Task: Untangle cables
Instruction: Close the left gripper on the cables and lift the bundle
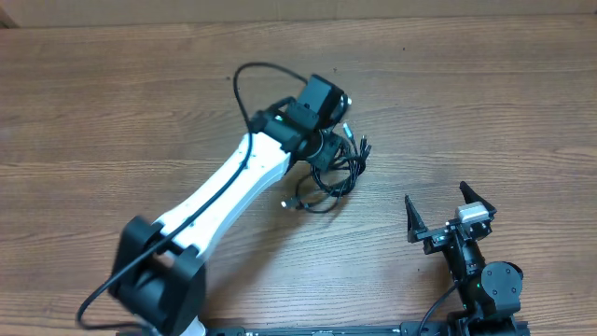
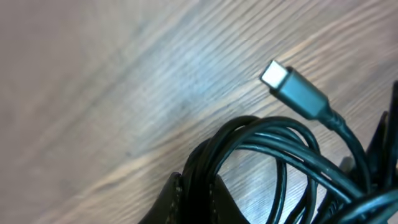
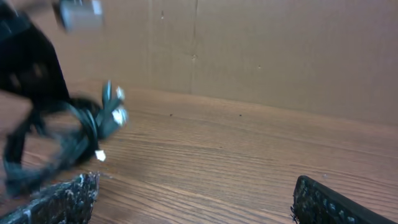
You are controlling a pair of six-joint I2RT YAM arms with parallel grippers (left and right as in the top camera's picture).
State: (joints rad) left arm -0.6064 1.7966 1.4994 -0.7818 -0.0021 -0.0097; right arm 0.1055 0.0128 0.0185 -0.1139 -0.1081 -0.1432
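The cables (image 1: pixel 336 173) are a loose bunch of thin black wires with small plugs, held up above mid-table. My left gripper (image 1: pixel 322 149) is holding the bunch's upper left part. In the left wrist view its fingers (image 2: pixel 198 202) are shut on a bundle of black cable strands (image 2: pixel 261 134), and a grey plug with a silver tip (image 2: pixel 292 87) hangs in the air beside them. My right gripper (image 1: pixel 448 210) is open and empty, apart from the bunch at the lower right. The right wrist view shows the bunch (image 3: pixel 68 137) blurred at the left, beyond the fingers (image 3: pixel 196 199).
The wooden table (image 1: pixel 112 103) fills the overhead view. A cardboard wall (image 3: pixel 280 50) stands behind the table in the right wrist view. The left arm's own thicker black cable (image 1: pixel 256 79) loops above its wrist.
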